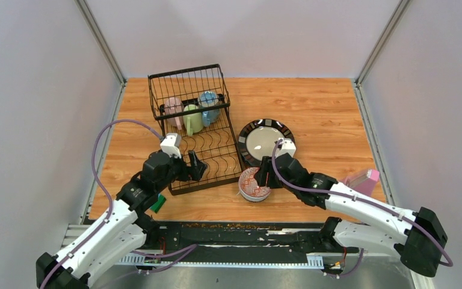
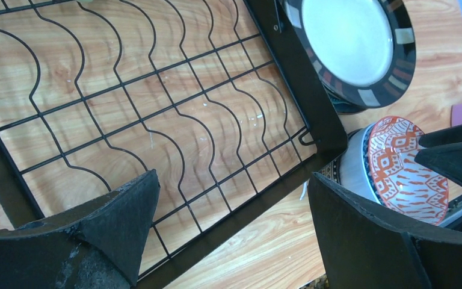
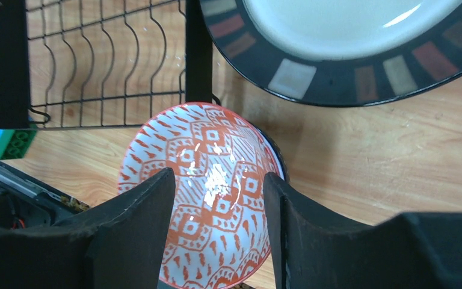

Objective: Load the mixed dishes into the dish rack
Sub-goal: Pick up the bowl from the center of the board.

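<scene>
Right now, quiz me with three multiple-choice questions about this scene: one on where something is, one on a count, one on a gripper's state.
1. Where is the black-rimmed plate?
A. on the table, right of the dish rack
B. in the slotted tray
C. inside the basket

2. How many mugs stand in the rack's basket?
A. one
B. five
C. three

3. The right gripper is:
A. shut on a mug
B. open over the orange patterned bowl
C. shut on the plate

Answers:
1 A: it lies on the wood beside the rack's frame.
2 C: one pink, one green, one blue.
3 B: its fingers are spread, with the bowl showing between them.
</scene>
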